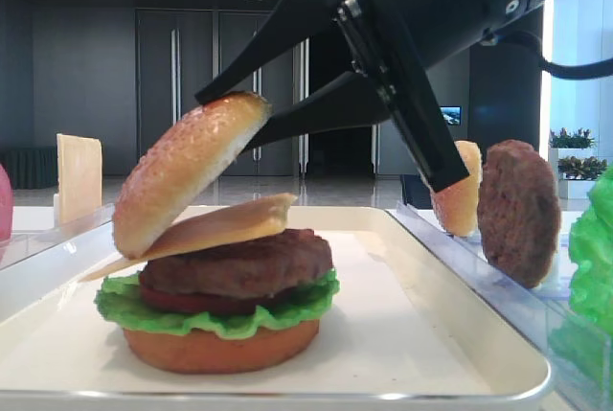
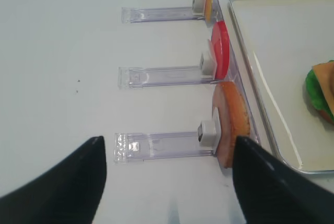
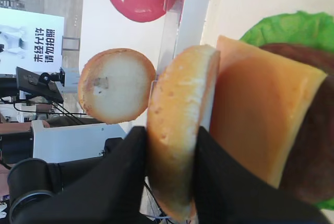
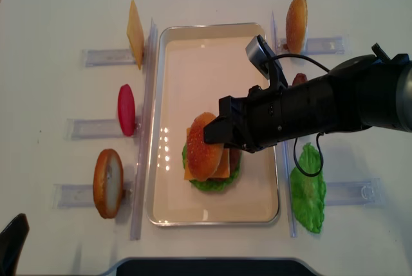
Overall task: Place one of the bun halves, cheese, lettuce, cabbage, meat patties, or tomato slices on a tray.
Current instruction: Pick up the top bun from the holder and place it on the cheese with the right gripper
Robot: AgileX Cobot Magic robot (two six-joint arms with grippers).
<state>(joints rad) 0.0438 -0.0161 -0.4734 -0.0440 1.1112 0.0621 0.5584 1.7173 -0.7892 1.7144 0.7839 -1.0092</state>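
Observation:
My right gripper [image 1: 230, 124] is shut on a domed, speckled bun half [image 1: 187, 171], its two black fingers pinching crust and cut face [image 3: 180, 130]. The bun hangs tilted over a stack on the white tray [image 1: 431, 334], and its lower edge touches a tilted cheese slice [image 1: 220, 226]. Under the cheese lie a meat patty [image 1: 244, 265], a dark-red tomato slice [image 1: 192, 301], lettuce [image 1: 287, 306] and a smooth bottom bun [image 1: 220, 349]. My left gripper [image 2: 168, 145] stands open and empty over the table, left of the tray [image 2: 271, 25].
Clear racks flank the tray. The left one holds a cheese slice [image 4: 134, 33], a red slice [image 4: 125, 109] and a bun half [image 4: 107, 183]. On the right stand another bun half [image 4: 296, 24], a patty [image 1: 517, 210] and a lettuce leaf [image 4: 308, 189].

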